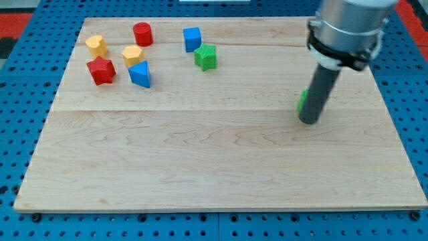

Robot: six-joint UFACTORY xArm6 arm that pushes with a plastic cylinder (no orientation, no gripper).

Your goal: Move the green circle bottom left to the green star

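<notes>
A: State the surface.
B: The worktop (221,167) is a pale wooden board of glued planks, lying on a blue perforated base (20,94). A red area (20,20) shows at the view's top left.

A: State my tool.
B: I carry no gripper, only a dark rod. My tip (309,122) rests on the board at the view's right and holds nothing.

A: Locate the task blocks.
B: The green circle (303,100) is mostly hidden behind the rod, touching its left side. The green star (205,57) lies well apart, towards the top left.

A: Other blocks?
B: Blue cube (192,39), red cylinder (142,33), yellow heart (96,45), yellow hexagon (132,55), red star (101,70), blue triangle (140,73), clustered top left.
</notes>
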